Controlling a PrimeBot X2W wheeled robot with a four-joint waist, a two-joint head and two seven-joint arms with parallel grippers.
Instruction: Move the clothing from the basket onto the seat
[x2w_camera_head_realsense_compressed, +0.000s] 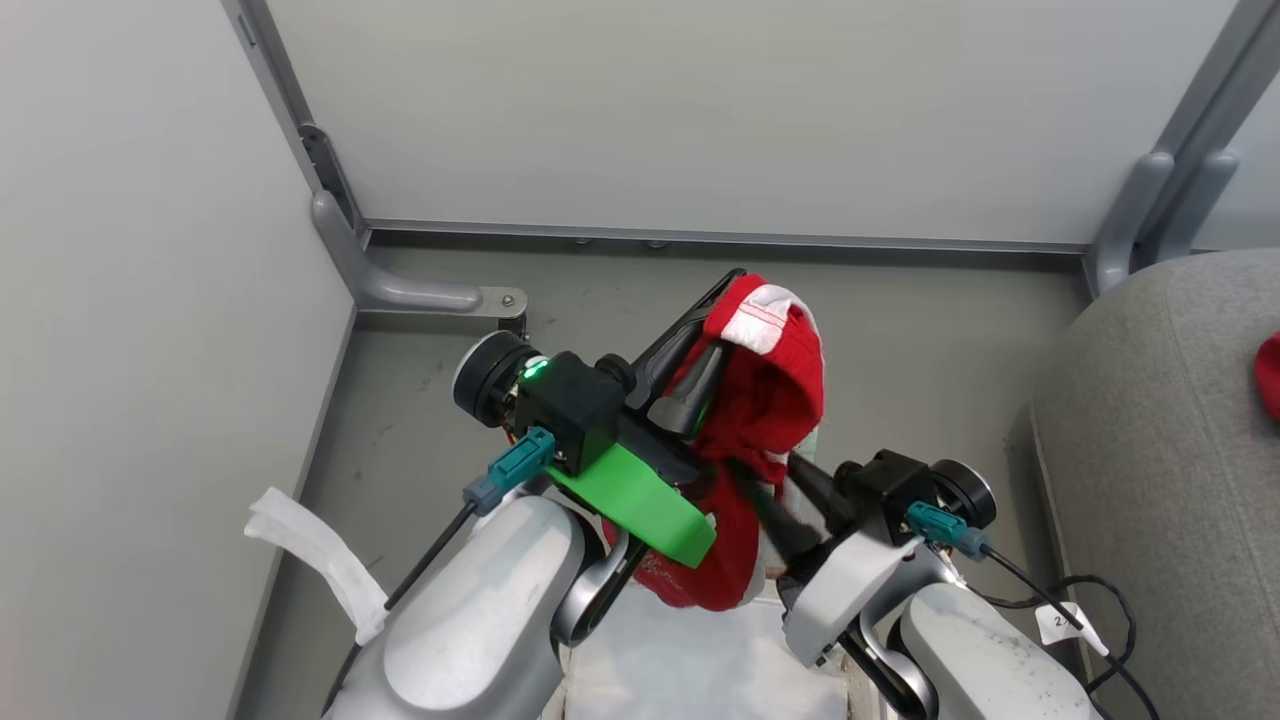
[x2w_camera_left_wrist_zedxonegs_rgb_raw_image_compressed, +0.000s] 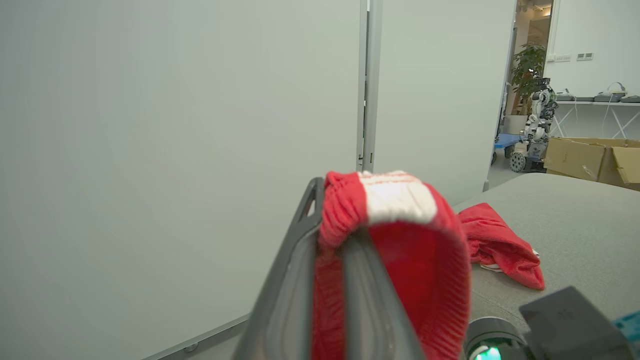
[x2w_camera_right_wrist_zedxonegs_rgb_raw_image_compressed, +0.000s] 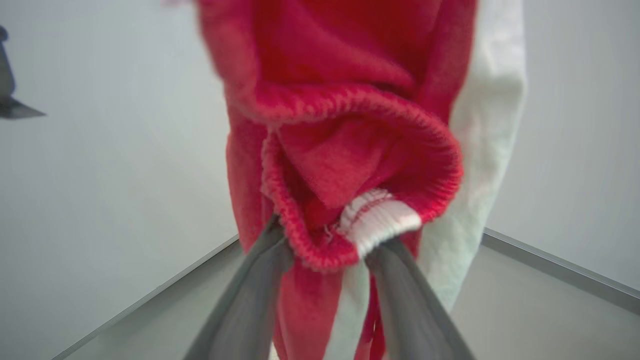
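Left hand (x2w_camera_head_realsense_compressed: 728, 315) clenched on red garment (x2w_camera_head_realsense_compressed: 775, 390) at waistband. Held high so garment hangs free, off floor. Right hand (x2w_camera_right_wrist_zedxonegs_rgb_raw_image_compressed: 330, 240) has fingers on both sides of lower fold, likely to share load and stop swing. Cannot tell if pinch is tight. Grey sofa (x2w_camera_head_realsense_compressed: 1140, 450) to right, well apart. Other red garment (x2w_camera_left_wrist_zedxonegs_rgb_raw_image_compressed: 500, 245) already lies on sofa. Likely next: carry this one over too.

Silver-grey forearms (x2w_camera_head_realsense_compressed: 480, 610) end in black wrist blocks (x2w_camera_head_realsense_compressed: 575, 405) with teal plugs (x2w_camera_head_realsense_compressed: 515, 465), black cables (x2w_camera_head_realsense_compressed: 430, 565) and a green bracket (x2w_camera_head_realsense_compressed: 640, 505).
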